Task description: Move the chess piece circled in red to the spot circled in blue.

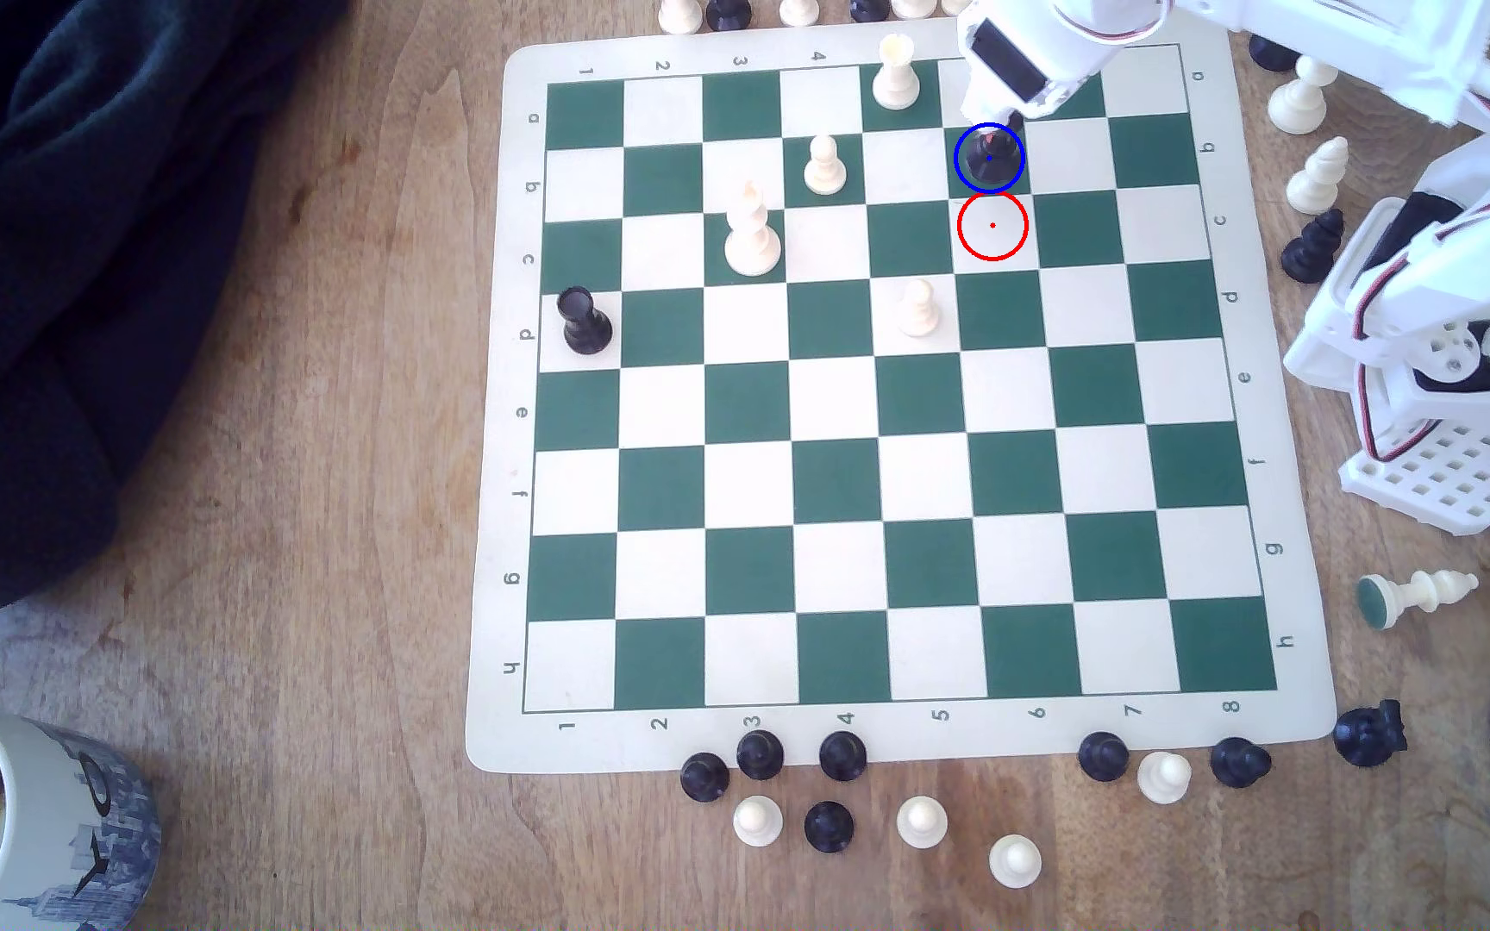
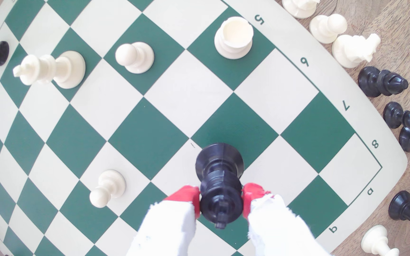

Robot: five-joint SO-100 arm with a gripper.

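At the blue ring: the chess piece stands on the spot, the dark green square in row b, column 6 of the board.
Fingers: two red pads sit against opposite sides of the chess piece just below its head, narrowly set and pressing on it.
Gripper: in the wrist view the gripper holds the piece at the collar, with white padded jaws running back from the red pads.
Piece pose: upright, its wide round base on the green square; whether the base fully rests on the board I cannot tell.
Gripper in the exterior view: the gripper points down onto the piece from the 12 o'clock side of the ring.
Wrist and arm: the white arm runs off toward 3 o'clock along the far edge of the board, then bends down to its base beside the board's edge at rows d to f, on the exterior view's right.
Red ring: the white square just at 6 o'clock of the spot carries the red ring and dot.
Neighbours: a white rook stands at about 10 o'clock of the piece, a white pawn at 9 o'clock, both well apart from it.
Far piece: a black rook stands at the board's column 1, row d.
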